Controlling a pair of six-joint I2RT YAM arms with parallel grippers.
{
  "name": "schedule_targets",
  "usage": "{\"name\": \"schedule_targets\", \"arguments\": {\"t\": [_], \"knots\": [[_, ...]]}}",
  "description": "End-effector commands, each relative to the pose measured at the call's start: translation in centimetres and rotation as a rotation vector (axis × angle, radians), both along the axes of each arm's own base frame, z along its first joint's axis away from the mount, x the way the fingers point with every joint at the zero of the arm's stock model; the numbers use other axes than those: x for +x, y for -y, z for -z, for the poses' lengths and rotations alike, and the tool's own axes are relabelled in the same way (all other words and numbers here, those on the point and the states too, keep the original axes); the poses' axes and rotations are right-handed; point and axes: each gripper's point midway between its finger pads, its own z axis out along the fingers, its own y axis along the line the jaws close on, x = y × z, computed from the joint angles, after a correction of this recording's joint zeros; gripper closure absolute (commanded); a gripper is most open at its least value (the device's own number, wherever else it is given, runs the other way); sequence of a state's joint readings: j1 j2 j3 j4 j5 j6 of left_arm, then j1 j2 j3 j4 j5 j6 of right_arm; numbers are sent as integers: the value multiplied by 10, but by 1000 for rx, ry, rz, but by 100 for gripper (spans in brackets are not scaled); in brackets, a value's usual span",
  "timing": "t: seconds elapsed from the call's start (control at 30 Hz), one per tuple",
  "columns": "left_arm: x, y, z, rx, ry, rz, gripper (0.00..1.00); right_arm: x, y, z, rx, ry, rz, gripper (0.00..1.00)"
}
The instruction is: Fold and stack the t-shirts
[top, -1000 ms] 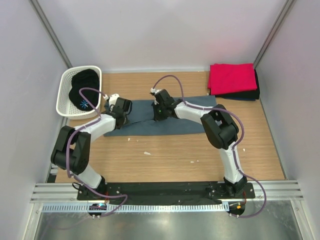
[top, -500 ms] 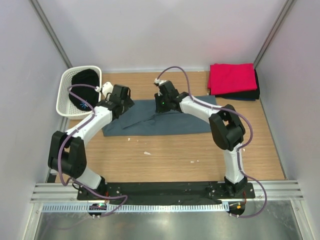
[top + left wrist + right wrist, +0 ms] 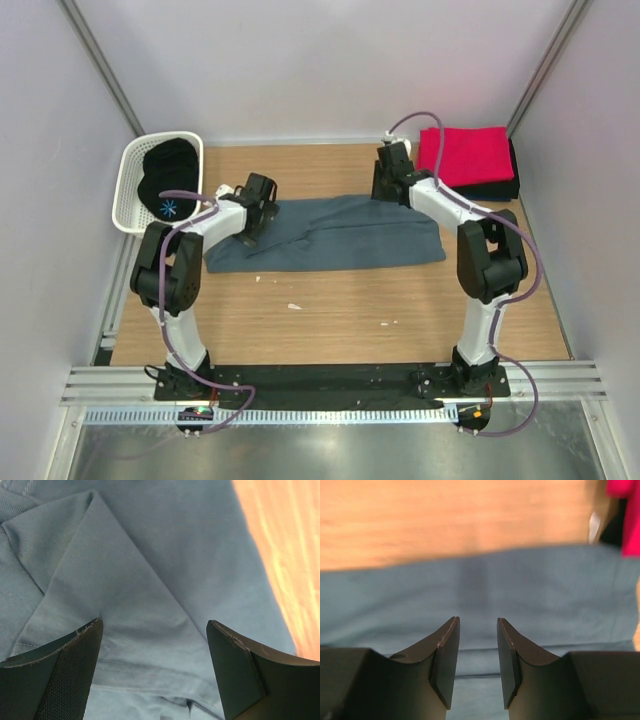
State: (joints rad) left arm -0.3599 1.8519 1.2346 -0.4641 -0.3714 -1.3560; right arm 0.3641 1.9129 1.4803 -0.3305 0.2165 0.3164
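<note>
A slate blue-grey t-shirt lies spread crosswise on the wooden table, with folds near its left end. My left gripper hovers over that left part, jaws wide open and empty; the left wrist view shows the gripper above creased blue cloth. My right gripper is at the shirt's far edge, right of centre. In the right wrist view the gripper is slightly open with nothing between the pads, above the cloth. A folded red t-shirt lies on a black one at the back right.
A white perforated basket stands at the back left with a black garment inside. Grey walls enclose the table on three sides. Bare wood lies in front of the shirt. The red shirt's edge shows in the right wrist view.
My right gripper has moved right and back, from the shirt's middle to its far edge. The shirt now lies spread further right. My left gripper has shifted slightly right over the shirt's left end.
</note>
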Motion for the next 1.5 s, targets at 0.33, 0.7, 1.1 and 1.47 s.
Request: {"name": "schedule_targets", "arguments": {"t": [0.33, 0.7, 1.1, 1.47], "knots": [[18, 5, 30, 56, -80, 17, 15, -67, 30, 89, -67, -221, 85, 61], [68, 36, 41, 144, -111, 378, 19, -152, 19, 124, 85, -373, 70, 67], [108, 77, 42, 33, -35, 484, 20, -214, -37, 95, 57, -367, -126, 68], [146, 138, 23, -125, 96, 729, 21, -231, -70, 77, 90, -330, -273, 67]]}}
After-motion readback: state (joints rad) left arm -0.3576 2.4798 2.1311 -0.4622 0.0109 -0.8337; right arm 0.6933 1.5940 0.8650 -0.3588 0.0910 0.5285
